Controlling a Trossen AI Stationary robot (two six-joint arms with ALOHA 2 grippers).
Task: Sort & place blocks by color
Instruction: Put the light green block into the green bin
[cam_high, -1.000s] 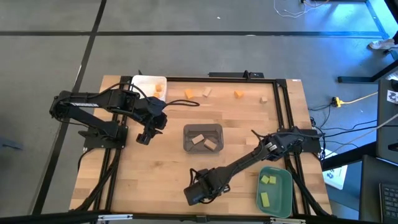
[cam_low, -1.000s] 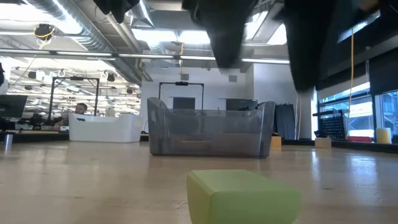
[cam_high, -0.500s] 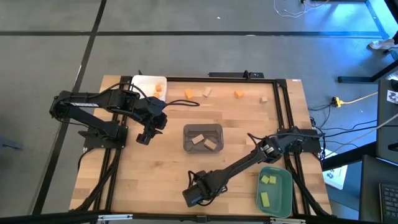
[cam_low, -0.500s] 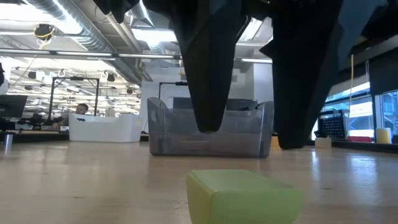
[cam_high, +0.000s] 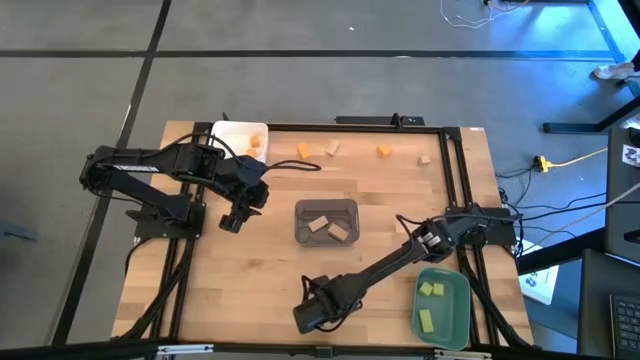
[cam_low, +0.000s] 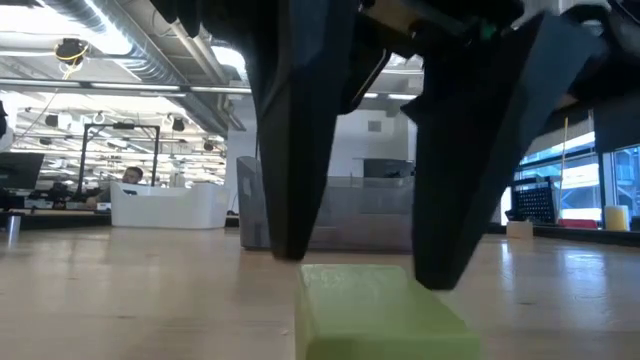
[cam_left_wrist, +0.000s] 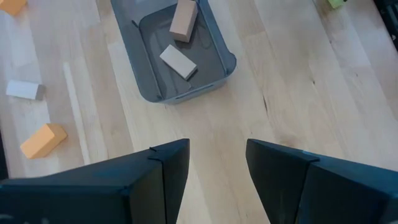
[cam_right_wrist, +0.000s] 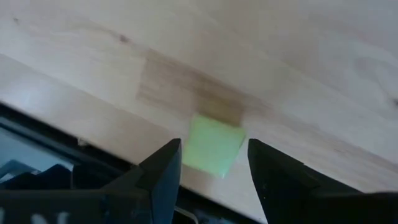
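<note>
Left pincer (cam_high: 231, 222): you are keeping it waiting above the worktop (cam_high: 250, 280), fingers apart and holding nothing; the grey tray (cam_high: 327, 223) with two tan blocks is lying ahead of it, and the white tray (cam_high: 232, 136) with two orange blocks (cam_high: 255, 143) is sitting close behind it.

Loose blocks: an orange block (cam_high: 303, 151), a tan block (cam_high: 332, 148), another orange block (cam_high: 384, 151) and a small tan block (cam_high: 423, 159) are lying along the far side of the worktop, well apart from both pincers.

Right pincer (cam_low: 375, 275): you are reaching it low over the near edge, fingers apart, one on each side of the yellow-green block (cam_low: 375, 310); whether the fingers are touching it cannot be told.

Step in hand: you are lining up the pick of that yellow-green block, which is resting on the worktop directly between the right fingertips (cam_right_wrist: 169, 163).

Next move: it looks as if you are needing to settle a little lower, close squarely on the block's sides, then lift and carry it to the teal tray (cam_high: 441, 306), just beside the right arm, where three yellow-green blocks are already lying.
</note>
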